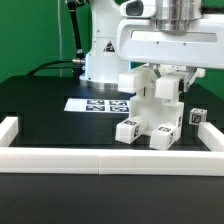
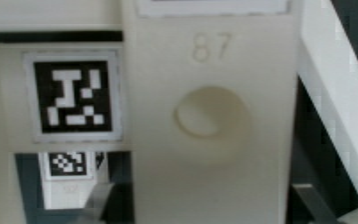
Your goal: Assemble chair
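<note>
Seating upright piece (image 1: 165, 92) on chair (image 1: 150, 120) judged step in hand; chair placed near front rail (image 1: 100, 157); gripper (image 1: 172, 80) held over it, jaws partly open, stopped on the upright piece. Next: straight downward press required.

A robotics lab bench is showing here: a white robot arm (image 1: 103, 50) is standing on a black tabletop (image 1: 40, 110) that a low white border rail (image 1: 100, 160) is fencing in. A marker board (image 1: 95, 104) is lying flat, a tagged white chair (image 1: 150, 112) is sitting beside it, and a plain green backdrop (image 1: 30, 30) is filling the rear.
</note>
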`<state>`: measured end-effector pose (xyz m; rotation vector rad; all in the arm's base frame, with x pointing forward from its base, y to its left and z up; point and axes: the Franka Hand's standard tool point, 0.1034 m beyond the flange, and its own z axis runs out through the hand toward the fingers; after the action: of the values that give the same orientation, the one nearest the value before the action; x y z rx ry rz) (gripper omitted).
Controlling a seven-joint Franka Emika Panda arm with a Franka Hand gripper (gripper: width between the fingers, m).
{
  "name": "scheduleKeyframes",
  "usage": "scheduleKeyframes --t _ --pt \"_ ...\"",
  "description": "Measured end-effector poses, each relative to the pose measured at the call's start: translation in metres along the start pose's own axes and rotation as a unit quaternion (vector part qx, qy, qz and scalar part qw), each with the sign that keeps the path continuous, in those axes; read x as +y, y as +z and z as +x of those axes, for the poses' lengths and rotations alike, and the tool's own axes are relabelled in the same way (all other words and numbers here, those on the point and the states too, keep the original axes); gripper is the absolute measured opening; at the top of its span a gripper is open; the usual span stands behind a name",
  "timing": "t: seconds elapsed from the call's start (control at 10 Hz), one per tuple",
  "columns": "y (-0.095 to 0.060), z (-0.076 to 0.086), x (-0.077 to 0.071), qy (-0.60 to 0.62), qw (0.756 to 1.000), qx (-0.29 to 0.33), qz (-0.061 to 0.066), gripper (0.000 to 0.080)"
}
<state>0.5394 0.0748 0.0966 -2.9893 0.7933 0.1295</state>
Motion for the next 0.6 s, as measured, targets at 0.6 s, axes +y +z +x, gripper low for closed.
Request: scheduleKeyframes --t 0.6 --pt "0.014 0.003 0.003 0.0 1.0 0.005 -0.004 0.029"
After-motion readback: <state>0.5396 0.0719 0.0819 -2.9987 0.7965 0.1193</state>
